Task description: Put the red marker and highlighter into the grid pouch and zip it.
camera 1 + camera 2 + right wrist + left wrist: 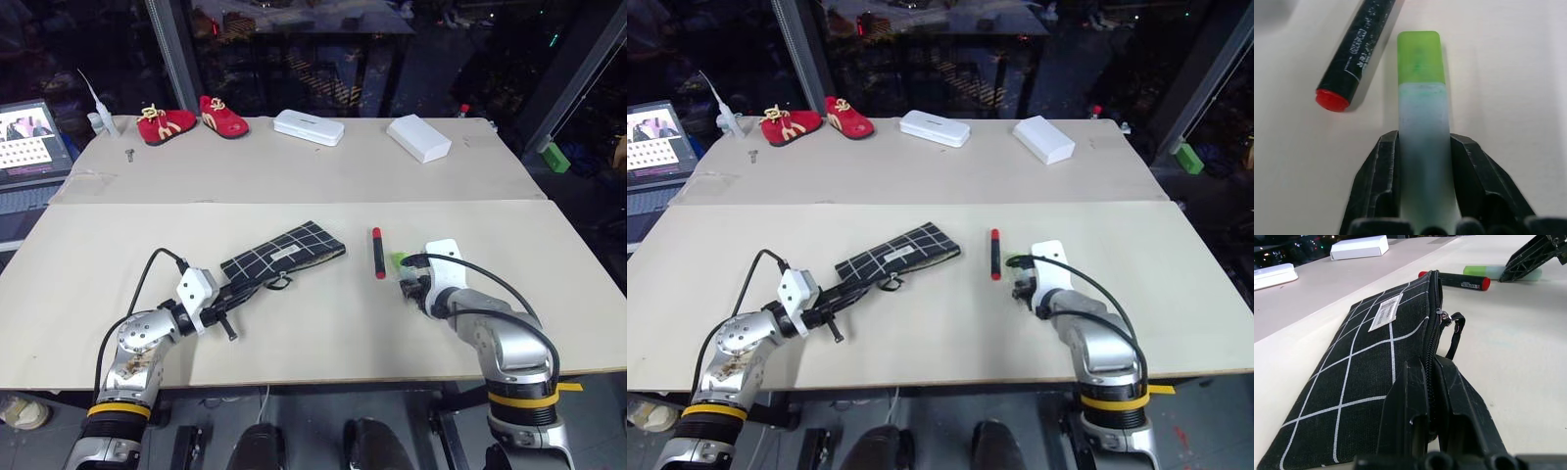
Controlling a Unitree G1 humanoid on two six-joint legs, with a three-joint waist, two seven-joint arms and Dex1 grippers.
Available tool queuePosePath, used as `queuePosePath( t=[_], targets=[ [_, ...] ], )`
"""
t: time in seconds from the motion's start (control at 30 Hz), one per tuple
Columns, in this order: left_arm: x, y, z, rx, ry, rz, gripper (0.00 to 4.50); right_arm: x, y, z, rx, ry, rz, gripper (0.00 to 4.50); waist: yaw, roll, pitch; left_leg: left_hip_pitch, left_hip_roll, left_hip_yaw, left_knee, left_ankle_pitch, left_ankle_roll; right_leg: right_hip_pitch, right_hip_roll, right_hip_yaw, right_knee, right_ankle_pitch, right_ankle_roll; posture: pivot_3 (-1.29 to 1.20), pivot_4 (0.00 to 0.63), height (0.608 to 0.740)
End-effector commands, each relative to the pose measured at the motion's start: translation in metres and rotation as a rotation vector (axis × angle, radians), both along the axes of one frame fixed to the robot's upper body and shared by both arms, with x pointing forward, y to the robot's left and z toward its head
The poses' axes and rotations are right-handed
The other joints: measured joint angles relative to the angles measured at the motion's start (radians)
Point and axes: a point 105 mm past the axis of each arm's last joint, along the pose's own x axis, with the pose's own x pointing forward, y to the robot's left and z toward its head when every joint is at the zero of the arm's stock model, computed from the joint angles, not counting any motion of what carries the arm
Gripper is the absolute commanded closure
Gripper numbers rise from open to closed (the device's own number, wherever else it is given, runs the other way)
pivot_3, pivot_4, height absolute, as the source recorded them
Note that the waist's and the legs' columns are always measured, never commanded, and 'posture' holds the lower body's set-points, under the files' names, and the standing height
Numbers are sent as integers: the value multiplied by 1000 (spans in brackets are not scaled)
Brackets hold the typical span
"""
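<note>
One grid pouch (284,256) is held tilted, one edge raised off the surface (323,323), nothing visibly inside; the left gripper (1428,382) has its jaws clamped on the pouch's zipper edge. Beside the red marker (378,252), the highlighter (1422,122) sits between the right gripper (1423,161) jaws, which are still closing on it.

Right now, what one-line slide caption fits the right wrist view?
Right claw closes its fingers around the highlighter on the table, red marker lying beside it.
</note>
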Motion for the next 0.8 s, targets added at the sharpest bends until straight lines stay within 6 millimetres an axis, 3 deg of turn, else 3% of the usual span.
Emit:
queuePosePath(
  t=[0.03,0.23,0.33,0.43,0.53,0.67,0.8],
  targets=[
    [0,2,8,-10,-44,3,4500,-8,-24,-21,-58,79,-98,3455,1,0,0,0,0,0,0,0,0,0,0,0,0,0,0,0,150,740],
    [-1,1,7,-16,-43,-6,4500,-3,-25,-11,-32,43,-123,3456,1,0,0,-1,0,0,0,0,0,-1,0,0,0,0,0,0,150,740],
    [0,1,8,-17,-41,-9,4500,10,-27,13,-9,-70,-150,3456,2,0,0,-1,0,0,0,0,0,-1,0,0,0,0,0,0,150,740],
    [0,0,9,-19,-39,-16,4500,27,-15,63,-30,-281,30,3456,0,3,3,-3,0,0,0,0,0,-3,0,0,0,0,0,0,150,740],
    [-3,-3,9,-18,-36,-35,4500,25,8,95,-159,-436,297,3456,-4,7,5,-5,-1,1,0,0,1,-6,0,2,0,0,1,0,150,740],
    [-4,-7,12,-25,-37,-51,4500,8,34,102,-261,-501,589,3456,-10,7,5,-5,0,0,-1,-3,4,-6,3,1,0,-2,2,0,150,740],
    [-4,-12,24,-38,-51,-80,4500,-9,54,90,-389,-486,845,3456,-5,7,6,-5,0,0,-1,-3,3,-6,2,1,-1,-2,2,0,150,740]
  ],
)
